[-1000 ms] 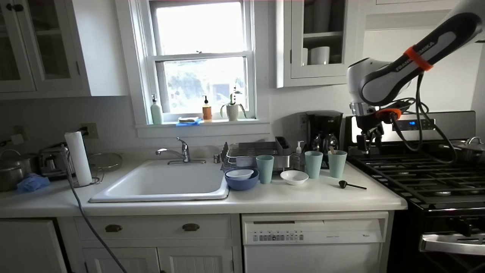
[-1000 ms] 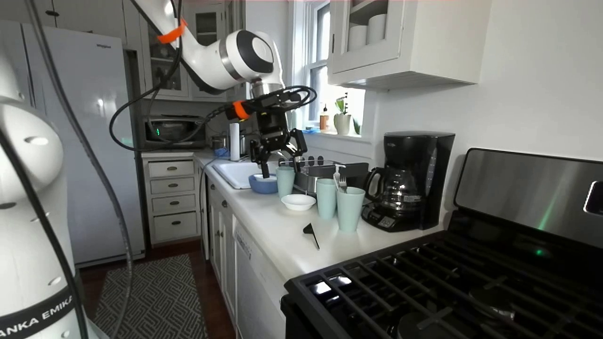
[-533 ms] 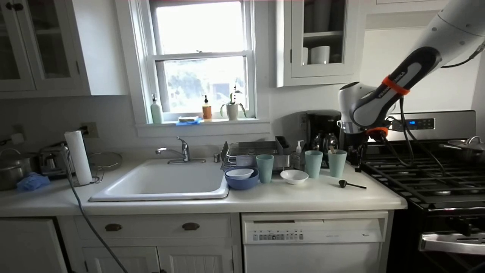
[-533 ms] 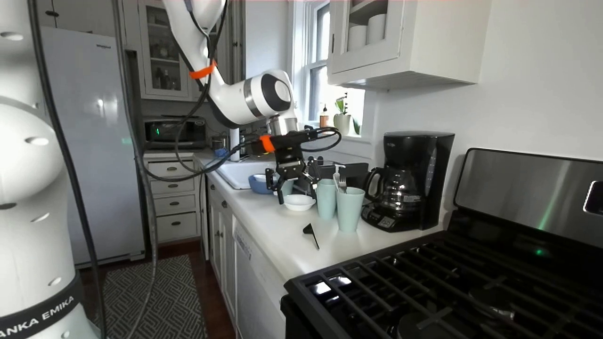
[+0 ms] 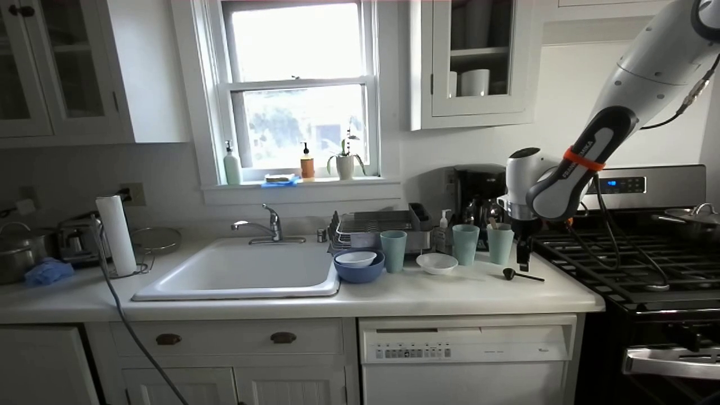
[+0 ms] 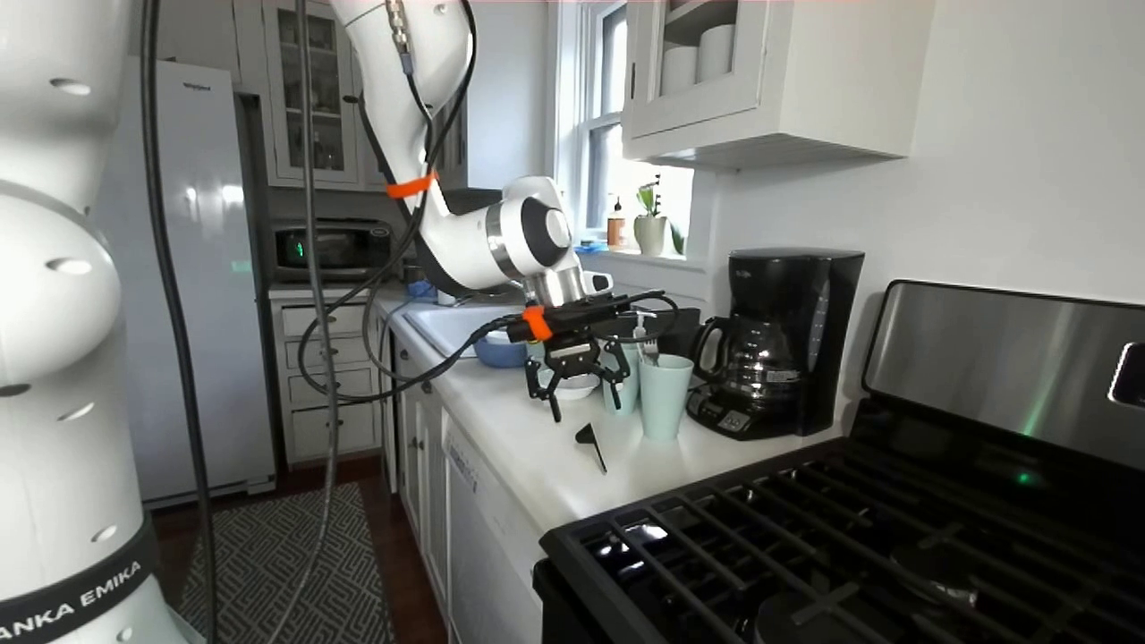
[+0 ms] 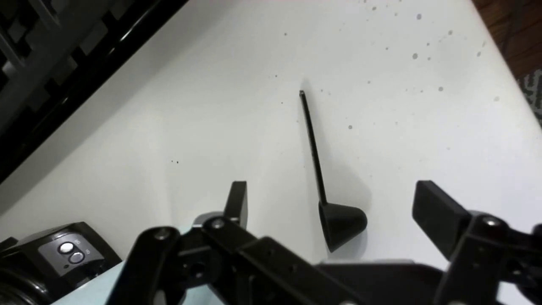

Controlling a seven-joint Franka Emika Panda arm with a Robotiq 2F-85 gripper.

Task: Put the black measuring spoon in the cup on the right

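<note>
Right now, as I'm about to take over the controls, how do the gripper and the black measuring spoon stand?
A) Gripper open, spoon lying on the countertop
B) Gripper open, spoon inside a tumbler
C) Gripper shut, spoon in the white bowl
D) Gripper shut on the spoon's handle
A: in the wrist view the jaws of the gripper stand well apart, and the black measuring spoon lies on the white countertop.

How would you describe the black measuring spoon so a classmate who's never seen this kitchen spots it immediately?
Find the stove, then the white counter beside it. Near the pale teal cup closest to the stove lies the black measuring spoon. Unlike the upright cups, it is black and lies down, with a thin handle and a conical scoop.
</note>
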